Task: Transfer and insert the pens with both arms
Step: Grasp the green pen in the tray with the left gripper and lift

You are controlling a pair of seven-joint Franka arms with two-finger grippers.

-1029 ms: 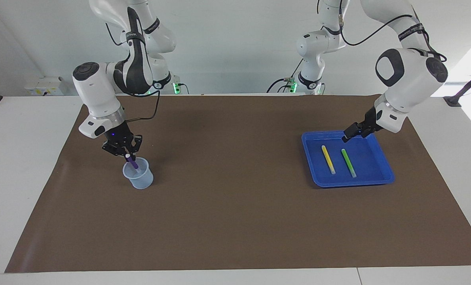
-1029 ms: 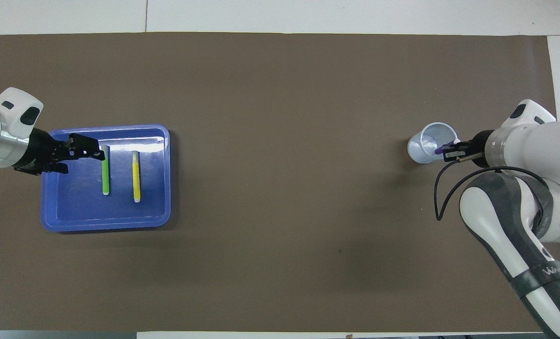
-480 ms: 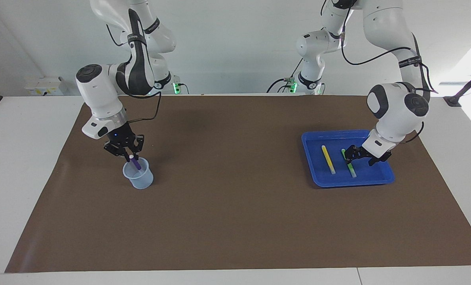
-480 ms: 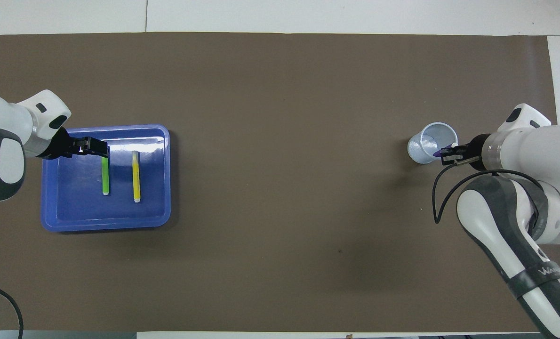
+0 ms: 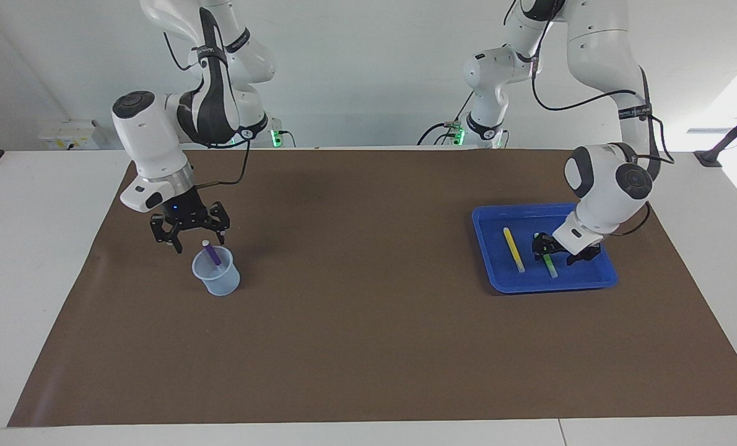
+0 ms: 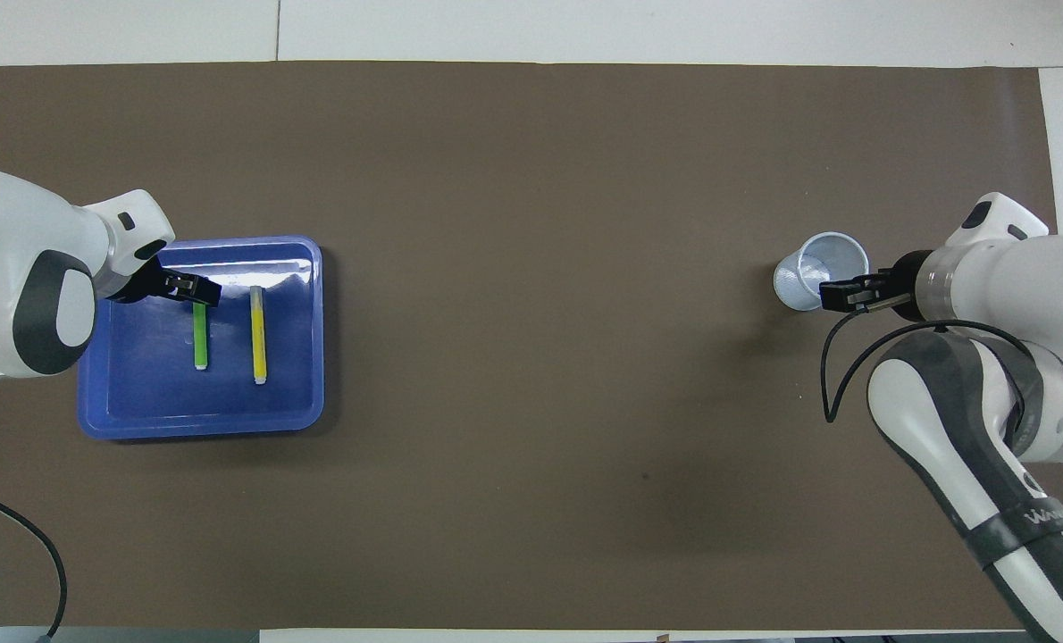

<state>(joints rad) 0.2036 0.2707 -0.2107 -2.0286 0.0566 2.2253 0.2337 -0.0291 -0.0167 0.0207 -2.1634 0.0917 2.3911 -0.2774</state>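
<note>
The purple pen (image 5: 212,253) leans free in the translucent cup (image 5: 217,280) at the right arm's end of the table. My right gripper (image 5: 197,242) hangs just above the cup (image 6: 808,277), open and holding nothing. In the overhead view the right gripper (image 6: 840,295) covers the purple pen. At the left arm's end, the green pen (image 5: 550,266) and yellow pen (image 5: 513,249) lie side by side in the blue tray (image 5: 554,286). My left gripper (image 5: 549,249) is down in the tray, open, astride the end of the green pen (image 6: 200,339) farther from the robots. Beside it the yellow pen (image 6: 258,335) lies untouched.
A brown mat (image 5: 368,322) covers most of the white table. My two white arms (image 5: 486,74) with green-lit bases stand at the robots' edge. A white socket box (image 5: 71,133) sits on the table near the right arm's base.
My right gripper opened, let go of the purple pen into the cup and rose a little. My left gripper came down from above the tray's edge onto the green pen.
</note>
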